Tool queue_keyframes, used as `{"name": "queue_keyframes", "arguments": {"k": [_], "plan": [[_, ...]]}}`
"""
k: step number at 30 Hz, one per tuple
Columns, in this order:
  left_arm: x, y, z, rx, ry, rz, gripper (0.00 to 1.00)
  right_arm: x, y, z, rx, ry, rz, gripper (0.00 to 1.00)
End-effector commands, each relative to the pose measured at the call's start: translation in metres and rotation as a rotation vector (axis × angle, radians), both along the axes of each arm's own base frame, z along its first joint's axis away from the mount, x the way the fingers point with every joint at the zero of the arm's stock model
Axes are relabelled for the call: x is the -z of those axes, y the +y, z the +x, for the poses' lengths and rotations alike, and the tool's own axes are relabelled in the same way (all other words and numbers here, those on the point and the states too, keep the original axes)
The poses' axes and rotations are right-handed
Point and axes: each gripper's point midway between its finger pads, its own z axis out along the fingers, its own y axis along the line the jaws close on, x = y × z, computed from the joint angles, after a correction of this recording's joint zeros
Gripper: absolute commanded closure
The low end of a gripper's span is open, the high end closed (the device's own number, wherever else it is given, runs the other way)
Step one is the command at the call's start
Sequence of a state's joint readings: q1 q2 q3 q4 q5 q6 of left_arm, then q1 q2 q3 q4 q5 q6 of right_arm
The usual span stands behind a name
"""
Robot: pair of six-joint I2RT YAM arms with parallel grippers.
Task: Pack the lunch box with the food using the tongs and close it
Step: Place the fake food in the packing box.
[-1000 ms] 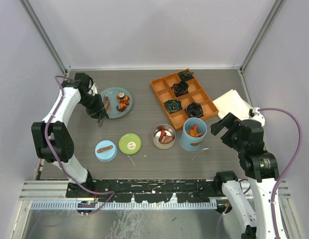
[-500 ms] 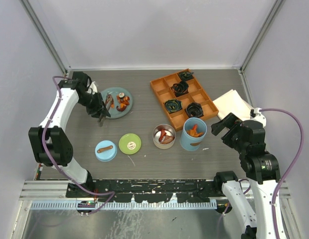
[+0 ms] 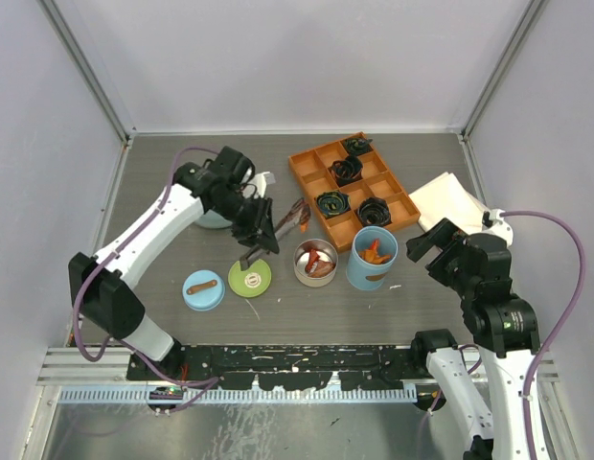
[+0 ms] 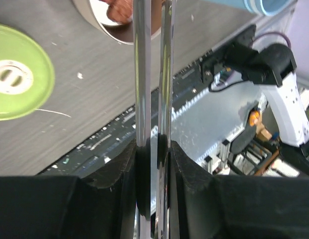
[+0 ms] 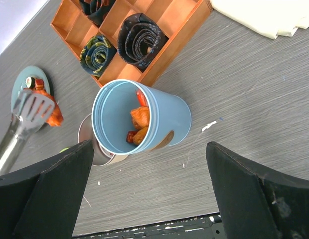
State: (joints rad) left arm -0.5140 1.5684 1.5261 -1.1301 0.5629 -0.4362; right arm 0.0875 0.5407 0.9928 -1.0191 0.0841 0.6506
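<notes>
From above, the left gripper (image 3: 260, 233) is clamped on the tongs (image 3: 289, 218). Their slim grey metal arms slant over the desk (image 3: 163, 182) between the green lid (image 3: 250, 277) and the orange compartment tray (image 3: 309, 171), with the head up and left of the steel tin (image 3: 297, 264). The tin stands open with red and brown food chunks (image 3: 318, 257) inside. Just right of it the light-blue cylinder (image 3: 369, 275), also open, holds orange pieces. The blue lid (image 3: 203, 289) lies left of the green one. Several tray compartments carry black coils (image 3: 347, 171). The right gripper (image 3: 429, 241) hangs with its jaws spread wide, near a white cloth (image 3: 450, 196).

In the left wrist view the two polished arms of the tongs run straight up, nearly together, pinched between the black fingers (image 4: 128, 169). The green lid lies at left, and the tin's rim and a brown chunk show at the top edge.

In the right wrist view the slotted head of the tongs has an orange chunk (image 5: 55, 117) against it, at the edge of a teal plate (image 5: 20, 84) bearing a few more bits. Orange and red chunks lie in the cylinder's bottom, and the tin is just beside it.
</notes>
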Motion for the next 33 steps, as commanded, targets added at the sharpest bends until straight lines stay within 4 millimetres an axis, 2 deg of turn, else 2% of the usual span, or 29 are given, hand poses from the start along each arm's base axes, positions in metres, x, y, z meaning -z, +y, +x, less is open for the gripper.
{"name": "queue_keyframes", "arguments": {"k": [1, 8, 15, 18, 28, 31, 33], "plan": [[-0.02, -0.024, -0.029, 0.07, 0.002, -0.121, 0.95, -0.016, -0.002, 0.002, 0.013, -0.062, 0.008, 0.0], [0.0, -0.042, -0.055, 0.134, 0.089, -0.134, 0.94, -0.017, -0.001, 0.0, 0.012, -0.063, 0.011, 0.0], [0.021, -0.053, -0.07, 0.173, 0.165, -0.135, 0.92, -0.017, -0.002, -0.002, 0.016, -0.065, 0.007, 0.0], [0.025, -0.057, -0.072, 0.174, 0.185, -0.144, 0.9, -0.016, -0.003, -0.002, 0.018, -0.062, 0.006, 0.0], [0.043, -0.056, -0.072, 0.189, 0.212, -0.111, 0.75, -0.016, -0.003, -0.001, 0.02, -0.058, 0.003, 0.0], [0.041, -0.056, -0.071, 0.203, 0.201, -0.112, 0.65, -0.015, -0.003, -0.001, 0.021, -0.054, 0.003, 0.0], [0.04, -0.054, -0.068, 0.203, 0.185, -0.088, 0.64, -0.016, -0.003, -0.001, 0.021, -0.058, 0.004, 0.0]]}}
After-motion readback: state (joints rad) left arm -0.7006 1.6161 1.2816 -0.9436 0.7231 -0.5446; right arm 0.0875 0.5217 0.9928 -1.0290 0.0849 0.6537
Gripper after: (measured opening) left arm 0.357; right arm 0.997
